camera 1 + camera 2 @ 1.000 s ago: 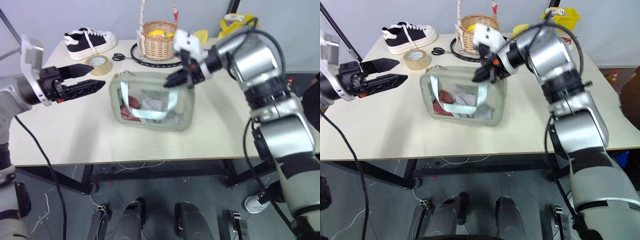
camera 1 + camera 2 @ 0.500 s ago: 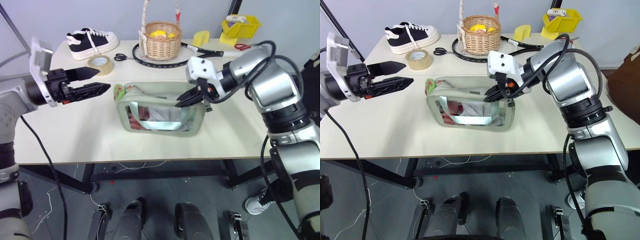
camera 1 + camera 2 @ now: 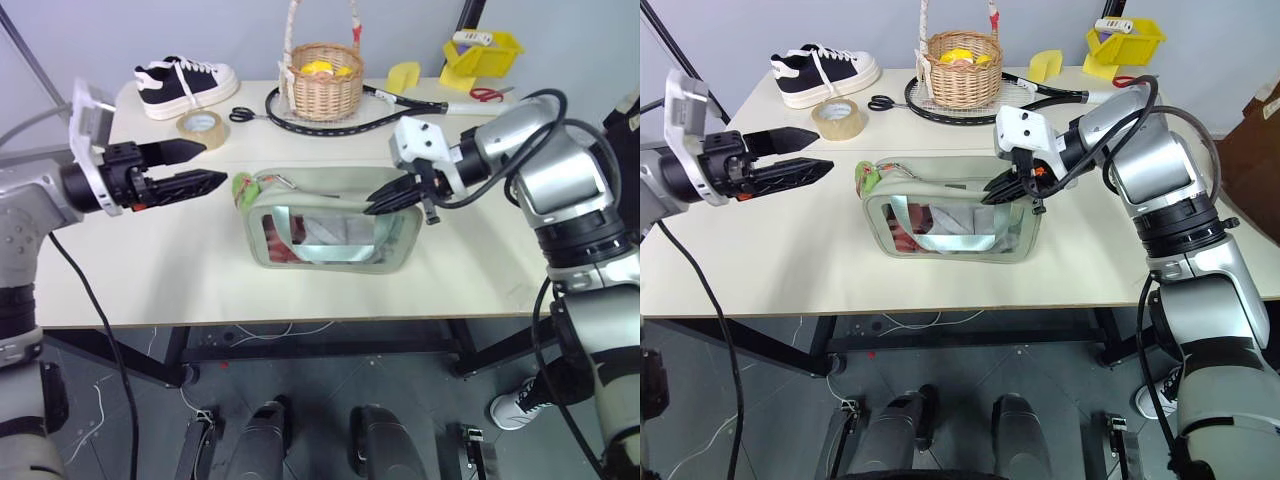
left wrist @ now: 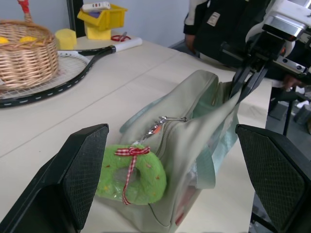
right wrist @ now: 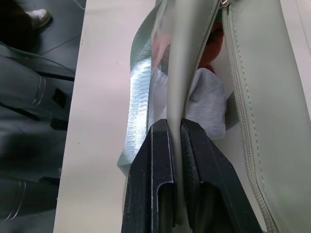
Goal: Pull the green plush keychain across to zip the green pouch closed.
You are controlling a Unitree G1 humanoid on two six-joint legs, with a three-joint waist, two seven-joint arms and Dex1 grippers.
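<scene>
One green pouch (image 3: 330,225) holds red, grey items.

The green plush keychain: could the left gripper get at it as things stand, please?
Probably yes: the left gripper is open, aimed at the green plush keychain, with nothing between them.

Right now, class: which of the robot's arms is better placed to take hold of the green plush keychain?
The left. Its open left gripper hangs level just beside the green plush keychain at the green pouch's near end. The right gripper is pinching the pouch's fabric edge at the far end.
</scene>
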